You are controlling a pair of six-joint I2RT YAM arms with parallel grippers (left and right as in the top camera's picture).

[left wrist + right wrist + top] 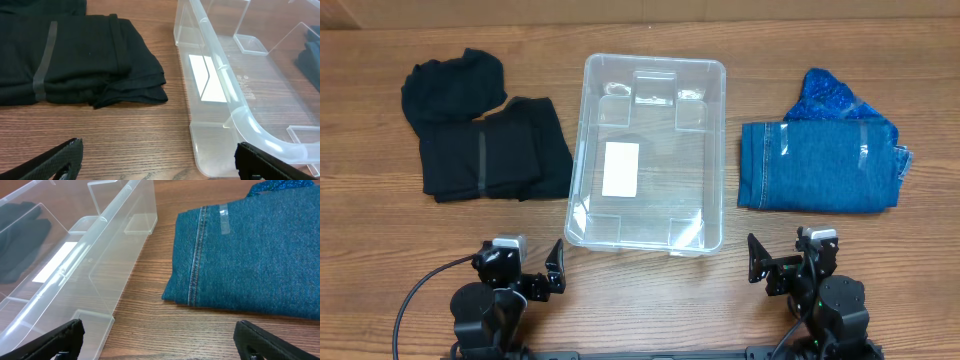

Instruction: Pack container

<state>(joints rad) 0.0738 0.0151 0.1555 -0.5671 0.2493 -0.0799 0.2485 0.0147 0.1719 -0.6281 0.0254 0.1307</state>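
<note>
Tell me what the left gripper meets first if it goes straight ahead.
Probably the folded black cloth garment, at its near right corner, past bare wooden table. The open left gripper might also clip the clear rectangular plastic container; depth is unclear.

There is one clear container [655, 62] with one white label [620, 168] on its base, and there are two grippers: one left gripper [525, 262] and one right gripper [788, 258]. The cloth comes to four pieces in two colours — two black, being one folded black bundle [495, 150] and one looser black garment [450, 85], and two blue, being one folded pair of jeans [820, 170] and one blue patterned cloth [830, 95]. All of it sits on one wooden table [380, 230]
</note>
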